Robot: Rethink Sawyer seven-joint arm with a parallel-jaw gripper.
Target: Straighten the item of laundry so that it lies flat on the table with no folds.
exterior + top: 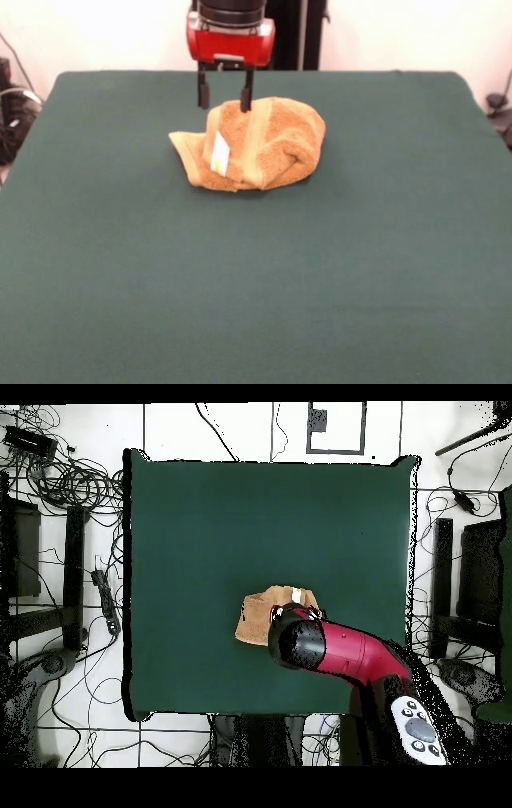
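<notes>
Claw [225, 102], parted at upper centre over the bunched towel [254, 144] on the counter [256, 280], risks pinching several layers, so folds would stay.
</notes>
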